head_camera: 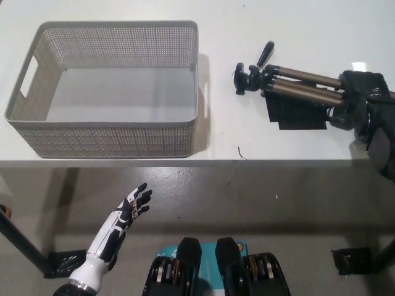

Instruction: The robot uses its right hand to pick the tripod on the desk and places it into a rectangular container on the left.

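The tripod [290,85] lies folded on the white desk at the right, bronze legs pointing right, black head and handle toward the basket. My black right hand [357,98] is wrapped around the legs at their right end, fingers closed on them. Part of the legs is hidden under the hand. The rectangular container, a grey perforated basket [111,131], stands on the desk at the left with nothing inside. My white left hand [129,208] rests below the desk's front edge at lower left, fingers spread and holding nothing.
A black patch [297,116] lies on the desk under the tripod. The desk's front edge [203,161] runs across the middle of the picture, with grey floor below. A gap of bare desk separates basket and tripod head.
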`<state>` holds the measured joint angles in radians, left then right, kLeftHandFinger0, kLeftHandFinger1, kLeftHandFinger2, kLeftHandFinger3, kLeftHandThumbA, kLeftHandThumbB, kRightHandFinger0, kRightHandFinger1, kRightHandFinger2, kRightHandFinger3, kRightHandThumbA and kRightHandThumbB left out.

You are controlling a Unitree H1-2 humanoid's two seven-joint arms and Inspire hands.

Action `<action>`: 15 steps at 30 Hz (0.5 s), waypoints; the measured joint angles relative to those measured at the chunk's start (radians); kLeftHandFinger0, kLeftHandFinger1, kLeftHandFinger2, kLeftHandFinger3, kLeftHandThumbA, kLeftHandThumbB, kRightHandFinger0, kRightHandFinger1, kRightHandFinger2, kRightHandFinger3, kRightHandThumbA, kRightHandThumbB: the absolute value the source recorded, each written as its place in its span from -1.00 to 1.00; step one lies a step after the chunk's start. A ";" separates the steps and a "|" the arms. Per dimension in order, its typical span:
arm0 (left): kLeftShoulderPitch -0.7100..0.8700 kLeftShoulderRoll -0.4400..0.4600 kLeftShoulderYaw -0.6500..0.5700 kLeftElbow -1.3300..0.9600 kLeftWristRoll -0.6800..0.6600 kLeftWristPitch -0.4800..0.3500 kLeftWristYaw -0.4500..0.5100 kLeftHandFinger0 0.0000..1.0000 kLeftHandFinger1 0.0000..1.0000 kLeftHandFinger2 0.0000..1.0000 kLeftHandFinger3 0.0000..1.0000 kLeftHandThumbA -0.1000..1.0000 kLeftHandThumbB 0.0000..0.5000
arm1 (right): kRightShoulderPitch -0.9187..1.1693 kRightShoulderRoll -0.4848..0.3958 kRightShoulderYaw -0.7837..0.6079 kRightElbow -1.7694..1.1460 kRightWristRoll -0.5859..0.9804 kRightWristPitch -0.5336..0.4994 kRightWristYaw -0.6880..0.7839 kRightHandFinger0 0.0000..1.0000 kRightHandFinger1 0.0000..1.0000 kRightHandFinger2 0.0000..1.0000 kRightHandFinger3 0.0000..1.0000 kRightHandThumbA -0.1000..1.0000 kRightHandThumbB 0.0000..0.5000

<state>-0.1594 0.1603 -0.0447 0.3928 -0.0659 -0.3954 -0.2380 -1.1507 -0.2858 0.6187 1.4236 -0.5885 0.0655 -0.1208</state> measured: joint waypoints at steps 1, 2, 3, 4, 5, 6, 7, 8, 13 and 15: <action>0.000 0.000 0.000 0.000 0.000 0.000 0.000 1.00 1.00 1.00 1.00 1.00 1.00 | 0.000 0.000 -0.012 0.001 0.002 -0.011 -0.017 -1.00 -0.79 -0.48 -0.42 -1.00 -0.24; 0.000 0.000 0.000 0.000 0.000 0.000 0.000 1.00 1.00 1.00 1.00 1.00 1.00 | 0.000 0.000 -0.026 0.001 0.005 -0.020 -0.029 -0.88 -0.67 -0.39 -0.43 -1.00 -0.19; 0.000 0.000 0.000 -0.001 0.000 0.000 0.000 1.00 1.00 1.00 1.00 1.00 1.00 | 0.000 0.000 -0.037 0.001 0.007 -0.030 -0.039 -0.72 -0.54 -0.29 -0.39 -1.00 -0.15; 0.000 -0.001 0.000 -0.001 0.000 0.000 0.000 1.00 1.00 1.00 1.00 1.00 1.00 | 0.000 0.000 -0.044 0.001 0.009 -0.038 -0.045 -0.81 -0.63 -0.37 -0.43 -1.00 -0.14; -0.001 -0.001 0.000 -0.001 0.000 0.000 0.000 1.00 1.00 1.00 1.00 1.00 1.00 | 0.000 0.000 -0.053 0.001 0.011 -0.049 -0.052 -0.91 -0.75 -0.46 -0.46 -1.00 -0.15; 0.000 0.000 0.000 -0.001 0.000 0.000 0.000 1.00 1.00 1.00 1.00 1.00 1.00 | 0.000 0.000 -0.063 0.002 0.015 -0.058 -0.058 -0.99 -0.85 -0.50 -0.52 -1.00 -0.16; 0.000 0.000 0.000 -0.001 0.000 0.000 0.000 1.00 1.00 1.00 1.00 1.00 1.00 | 0.000 0.000 -0.067 0.002 0.016 -0.061 -0.059 -1.00 -0.83 -0.41 -0.52 -1.00 -0.17; 0.000 0.000 0.000 -0.001 0.000 0.000 0.000 1.00 1.00 1.00 1.00 1.00 1.00 | 0.000 0.000 -0.073 0.003 0.017 -0.066 -0.059 -1.00 -0.70 -0.06 -0.44 -1.00 -0.20; 0.000 0.000 0.000 -0.001 0.000 0.000 0.000 1.00 1.00 1.00 1.00 1.00 1.00 | -0.001 0.001 -0.105 0.005 0.025 -0.098 -0.059 -0.67 0.37 1.00 1.00 -1.00 -0.37; 0.000 0.000 0.000 -0.003 0.002 0.000 0.000 1.00 1.00 1.00 1.00 1.00 1.00 | -0.004 0.002 -0.117 0.004 0.030 -0.117 -0.059 -0.75 0.33 1.00 1.00 -1.00 -0.41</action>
<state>-0.1598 0.1599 -0.0448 0.3902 -0.0641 -0.3951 -0.2382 -1.1543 -0.2841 0.5017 1.4275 -0.5584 -0.0513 -0.1802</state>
